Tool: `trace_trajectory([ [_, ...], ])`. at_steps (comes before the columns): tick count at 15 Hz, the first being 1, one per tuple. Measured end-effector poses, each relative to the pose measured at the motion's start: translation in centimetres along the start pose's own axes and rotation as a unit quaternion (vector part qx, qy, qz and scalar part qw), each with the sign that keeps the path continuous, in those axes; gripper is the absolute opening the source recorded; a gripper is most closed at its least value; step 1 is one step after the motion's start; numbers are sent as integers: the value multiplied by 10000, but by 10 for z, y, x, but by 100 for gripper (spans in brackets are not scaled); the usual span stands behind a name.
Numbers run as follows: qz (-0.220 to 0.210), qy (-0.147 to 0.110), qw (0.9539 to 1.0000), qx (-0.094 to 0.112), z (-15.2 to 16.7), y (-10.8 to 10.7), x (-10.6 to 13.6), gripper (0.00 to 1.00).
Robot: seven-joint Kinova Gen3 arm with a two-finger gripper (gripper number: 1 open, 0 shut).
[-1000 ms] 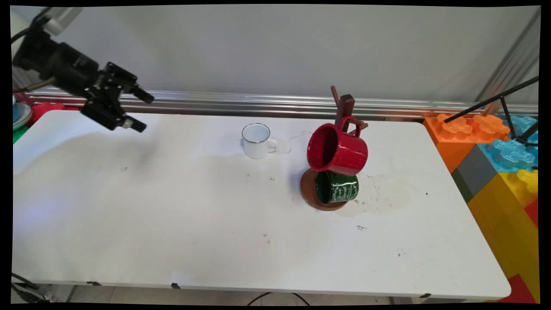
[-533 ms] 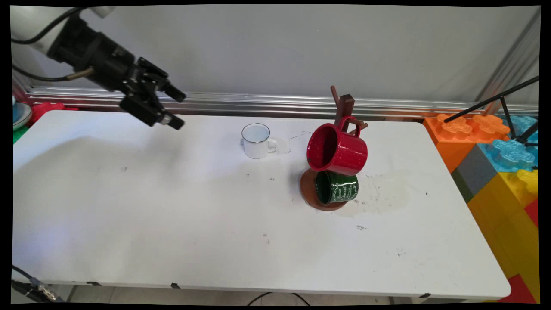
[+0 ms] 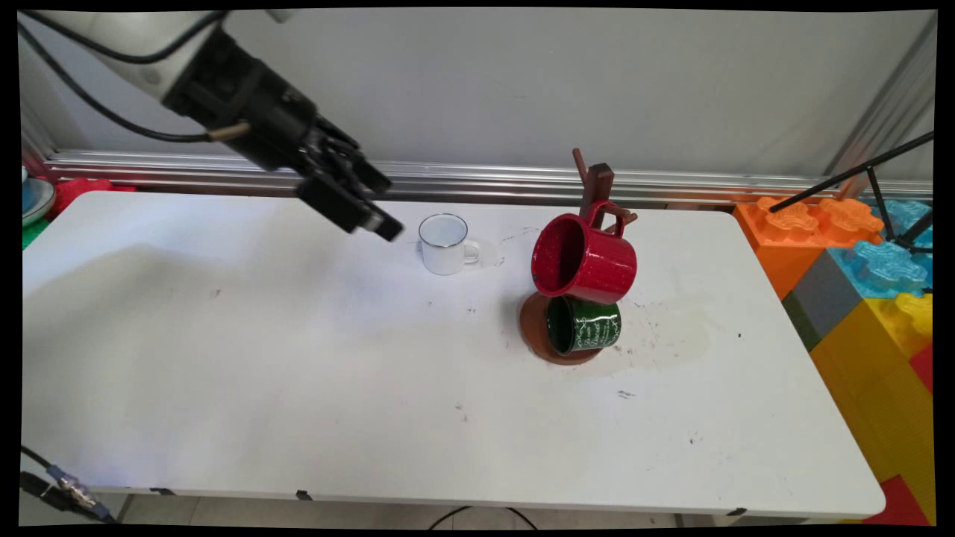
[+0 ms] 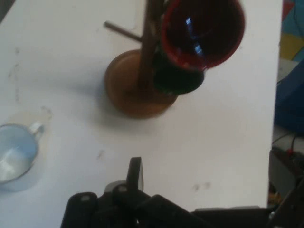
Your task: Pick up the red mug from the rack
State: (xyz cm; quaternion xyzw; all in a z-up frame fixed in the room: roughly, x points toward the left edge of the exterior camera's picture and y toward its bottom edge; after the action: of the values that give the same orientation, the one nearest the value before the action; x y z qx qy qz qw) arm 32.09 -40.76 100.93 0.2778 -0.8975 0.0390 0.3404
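The gripper [image 3: 382, 205] hangs above the table [image 3: 298, 373], just left of the white mug [image 3: 445, 244], touching nothing and holding nothing. Its two fingers point down to the right with a gap between them, so it stands spread. The main view shows the red mug [image 3: 584, 259] hanging on the wooden rack [image 3: 597, 186], mouth turned left, with the green mug [image 3: 583, 325] below it over the rack's round base. The hand view shows the green mug over that base [image 4: 124, 92], the rack's post and a free peg, and only one finger [image 4: 135, 173] clearly.
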Motion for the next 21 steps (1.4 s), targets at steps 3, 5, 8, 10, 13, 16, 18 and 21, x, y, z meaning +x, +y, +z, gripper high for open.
trace_trajectory([
  [3,-129,97,9998,-120,23,21,19,100],
  [5,-222,184,9994,-206,39,34,29,100],
  [8,-293,323,9986,-290,59,47,37,100],
  [10,-315,440,9980,-324,76,55,41,100],
  [13,-336,523,9976,-308,96,60,43,100],
  [16,-377,596,9972,-255,119,64,42,100],
  [18,-419,657,9967,-207,132,66,41,100],
  [21,-498,758,9958,-153,148,68,40,100],
])
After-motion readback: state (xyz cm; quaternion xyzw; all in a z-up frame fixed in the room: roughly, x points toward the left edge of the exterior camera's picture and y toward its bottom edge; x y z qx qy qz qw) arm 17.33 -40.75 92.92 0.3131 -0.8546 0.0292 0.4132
